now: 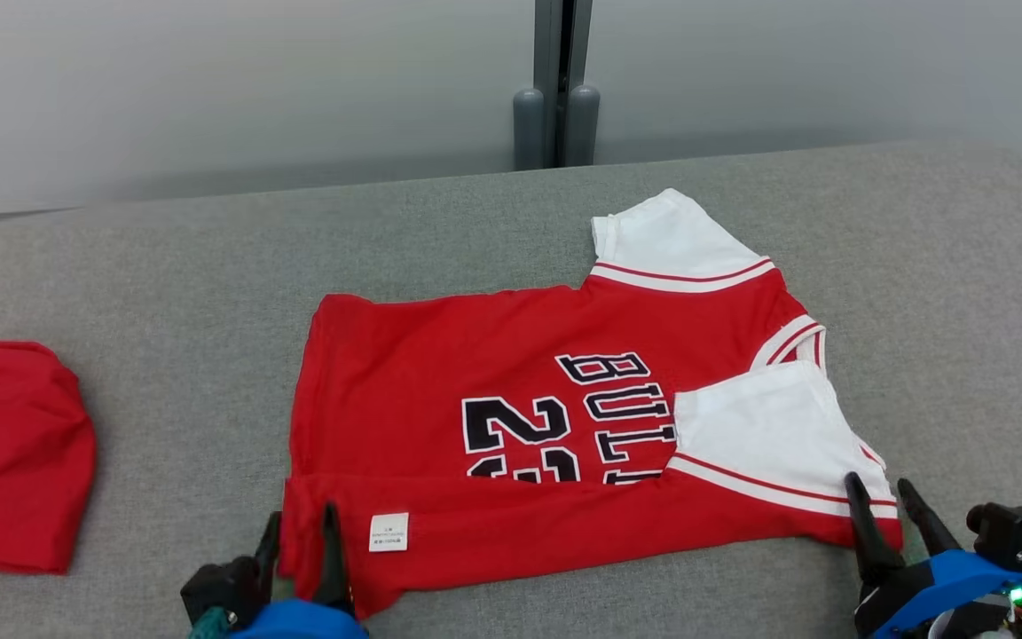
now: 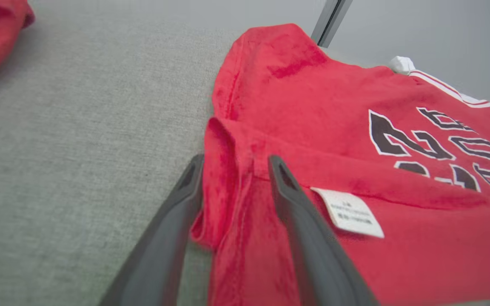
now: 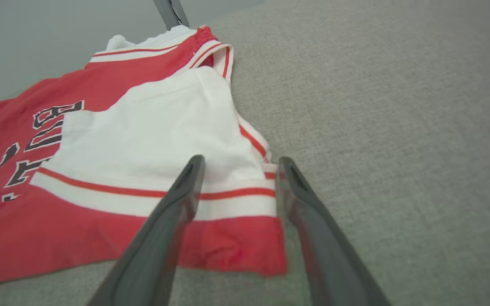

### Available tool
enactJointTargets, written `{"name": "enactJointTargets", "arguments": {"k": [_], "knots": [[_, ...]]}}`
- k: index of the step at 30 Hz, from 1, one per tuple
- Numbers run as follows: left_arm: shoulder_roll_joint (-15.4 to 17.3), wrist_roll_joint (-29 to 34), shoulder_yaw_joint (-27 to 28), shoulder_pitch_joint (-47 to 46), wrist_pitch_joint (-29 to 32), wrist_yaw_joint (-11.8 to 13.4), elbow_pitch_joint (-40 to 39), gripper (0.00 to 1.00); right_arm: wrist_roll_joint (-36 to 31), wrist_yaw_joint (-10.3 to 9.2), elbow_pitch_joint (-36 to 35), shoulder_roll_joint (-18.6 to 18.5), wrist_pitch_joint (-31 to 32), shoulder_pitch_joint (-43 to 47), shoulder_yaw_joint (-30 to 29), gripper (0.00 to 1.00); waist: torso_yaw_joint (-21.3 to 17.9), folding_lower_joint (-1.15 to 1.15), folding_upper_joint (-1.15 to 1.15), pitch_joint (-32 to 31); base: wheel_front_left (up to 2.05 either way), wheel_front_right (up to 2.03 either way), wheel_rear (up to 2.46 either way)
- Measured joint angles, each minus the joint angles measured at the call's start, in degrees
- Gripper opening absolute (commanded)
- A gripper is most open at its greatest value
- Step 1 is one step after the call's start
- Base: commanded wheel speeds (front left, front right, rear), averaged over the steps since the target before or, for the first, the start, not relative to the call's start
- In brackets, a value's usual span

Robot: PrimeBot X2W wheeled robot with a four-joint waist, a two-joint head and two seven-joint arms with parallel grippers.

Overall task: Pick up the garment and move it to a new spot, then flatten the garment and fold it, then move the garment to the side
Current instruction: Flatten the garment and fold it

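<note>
The red Bulls jersey [image 1: 475, 355] lies flat on the grey fabric surface [image 1: 165, 266], its near edge folded up over the lettering (white care label [image 1: 389, 531] showing). The left gripper [image 1: 302, 513] has its jaws apart astride the fold's left corner, cloth loose between them. The right gripper [image 1: 876, 484] likewise gapes around the right corner, below the white sleeve [image 1: 768, 426].

Two red garments [image 1: 440, 355] [image 1: 5, 453], two hands [image 1: 301, 516] [image 1: 876, 483], one table [image 1: 165, 266].
</note>
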Motion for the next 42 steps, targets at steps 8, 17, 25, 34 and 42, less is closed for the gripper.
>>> {"name": "enactJointTargets", "arguments": {"k": [8,17,25,34,42], "knots": [[0.04,3.88,2.15,-11.95,-0.01,2.41,-1.75,1.0,-2.18,0.0,-2.1,-0.65,0.0,-5.22,-1.15,1.0,-0.28,0.0,0.0,5.53,0.0,0.0,0.0],[1.64,5.33,3.78,-30.62,0.93,4.02,13.78,1.0,-2.72,0.0,-3.8,-1.18,0.0,-12.68,2.1,1.0,-2.01,0.02,0.0,12.77,0.0,0.0,0.0],[2.23,5.42,2.91,-38.1,0.91,2.21,23.48,1.0,-2.35,0.0,-4.42,-2.91,0.0,-16.21,4.57,1.0,-2.87,0.02,0.0,15.6,0.0,0.0,0.0],[1.9,6.44,0.32,-43.76,1.43,1.82,31.44,0.47,-2.37,0.0,-3.19,-6.6,0.02,-23.73,10.39,1.0,-2.62,0.0,0.0,17.79,0.0,0.0,0.0],[0.35,6.64,-1.25,-47.01,0.36,2.12,32.3,0.0,1.0,0.01,2.86,-10.81,7.13,-36.91,14.81,1.0,0.24,0.0,0.0,19.86,0.0,0.0,0.0]]}}
